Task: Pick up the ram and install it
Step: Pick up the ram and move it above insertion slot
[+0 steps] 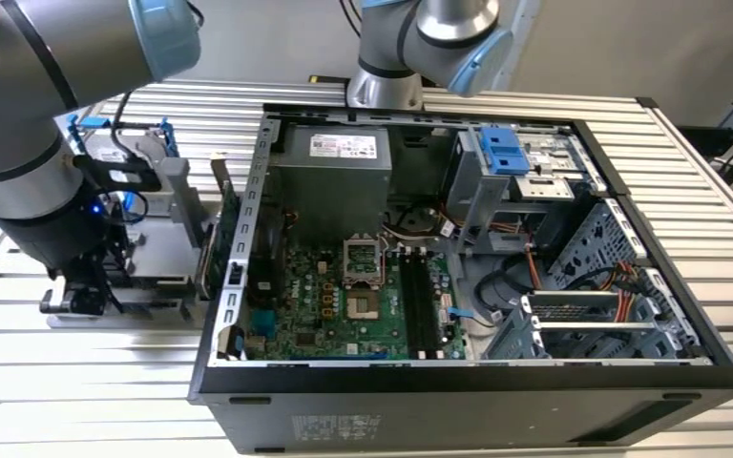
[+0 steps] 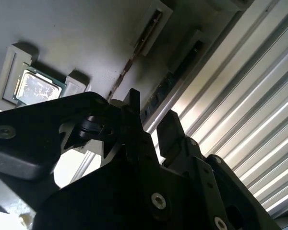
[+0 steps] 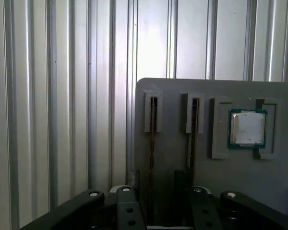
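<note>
Two thin edges of the ram [image 3: 152, 125] show in their slots [image 3: 147, 112], beneath the open, empty tool [image 3: 158, 175].

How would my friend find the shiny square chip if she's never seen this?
Find the grey holder plate lying on the ribbed metal table. Two ram sticks stand on edge in narrow slots there, and the chip sits beside them. It's the one flat, silvery square with a green rim; its neighbours are long, thin and dark.
</note>
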